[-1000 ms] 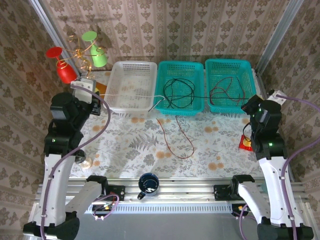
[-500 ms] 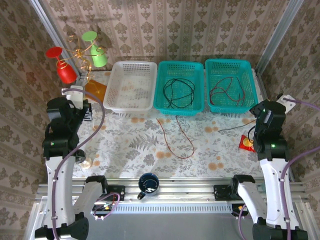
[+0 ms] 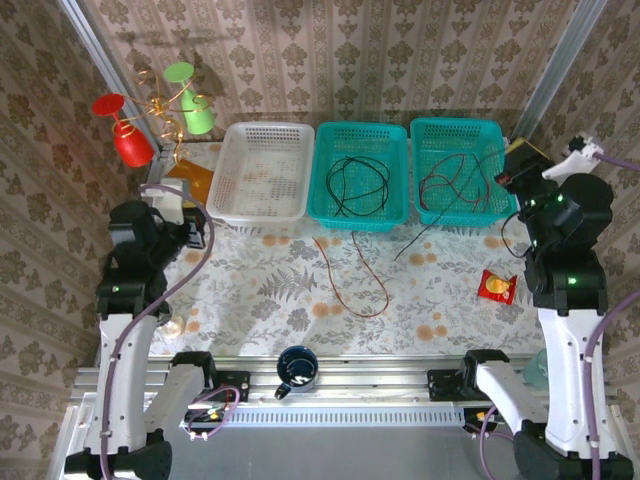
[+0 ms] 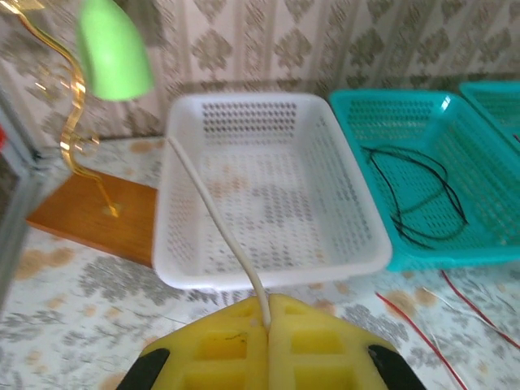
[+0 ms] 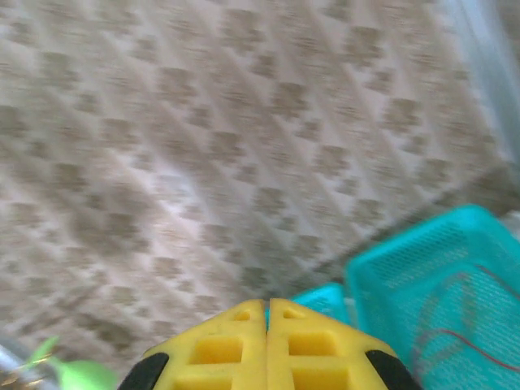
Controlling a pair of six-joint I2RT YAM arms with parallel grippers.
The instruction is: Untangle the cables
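Note:
Seen from the left wrist, my left gripper (image 4: 268, 305) is shut on a thin white cable (image 4: 213, 213) that sticks up in front of the white basket (image 4: 276, 272). From above, the left gripper (image 3: 197, 228) sits just left of that basket (image 3: 262, 130). My right gripper (image 3: 510, 172) is raised beside the right teal basket (image 3: 455, 122). A black cable (image 3: 420, 240) rises from the table toward it. Its yellow fingers (image 5: 267, 305) are pressed together and no cable shows between them there. Another black cable (image 3: 358, 185) lies coiled in the middle teal basket (image 3: 360, 222). Dark red cables (image 3: 455, 185) lie in the right basket, and a red one (image 3: 370, 290) on the table.
A gold spiral stand (image 3: 160, 110) with red and green cups stands back left on a wooden base (image 3: 190, 175). A dark mug (image 3: 297, 368) sits at the near edge. A red packet (image 3: 497, 287) lies near the right arm. Patterned walls close in the sides and back.
The right arm rose and swung to the back right, pulling the black cable off the middle basket and over the table. The left arm came down a little; the white cable left the basket front.

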